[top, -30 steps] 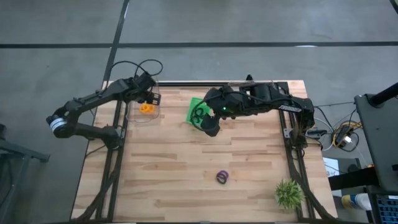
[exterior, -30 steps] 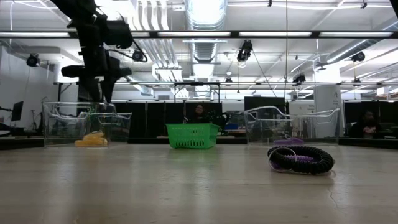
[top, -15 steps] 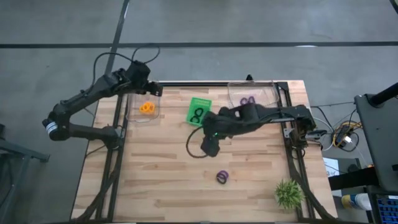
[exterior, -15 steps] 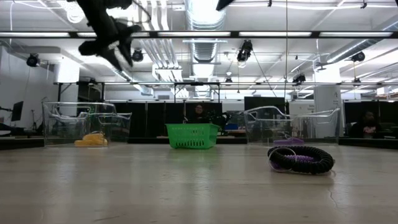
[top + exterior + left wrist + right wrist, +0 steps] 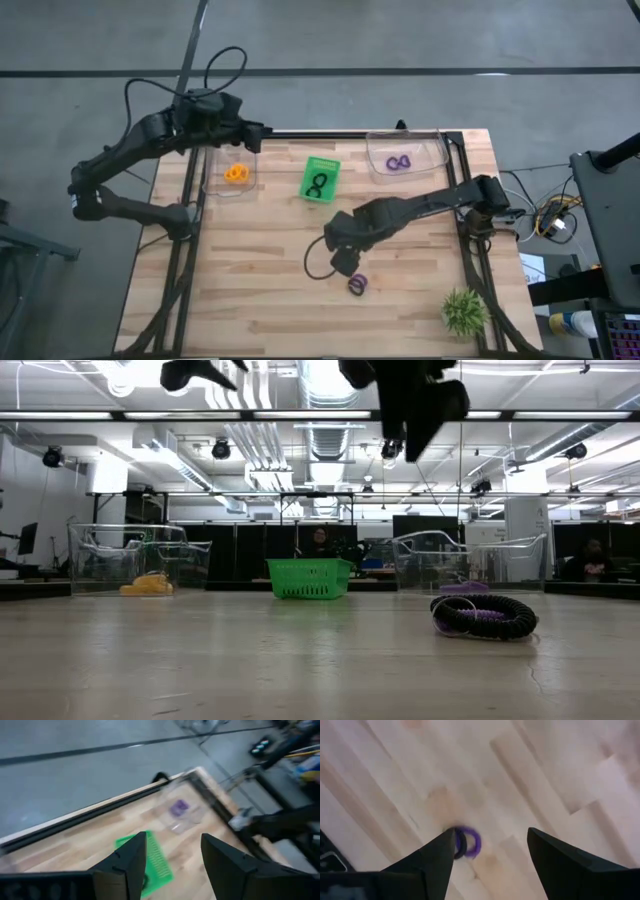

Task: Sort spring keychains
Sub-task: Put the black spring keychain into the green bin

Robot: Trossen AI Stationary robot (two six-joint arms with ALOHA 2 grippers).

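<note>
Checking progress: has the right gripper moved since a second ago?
Yes. The right gripper left the green basket and now hovers beside the loose keychains.

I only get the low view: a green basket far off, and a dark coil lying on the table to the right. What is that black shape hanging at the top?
Observer: That is the right gripper. Its fingers are open and hold nothing, and it hangs above the table close beside the coil.
Operator: Is anything inside the green basket?
Observer: Yes. The high view shows two black keychains lying in the green basket.
Operator: And the other arm?
Observer: The left gripper waits open above the table's back edge, on the left side.
</note>
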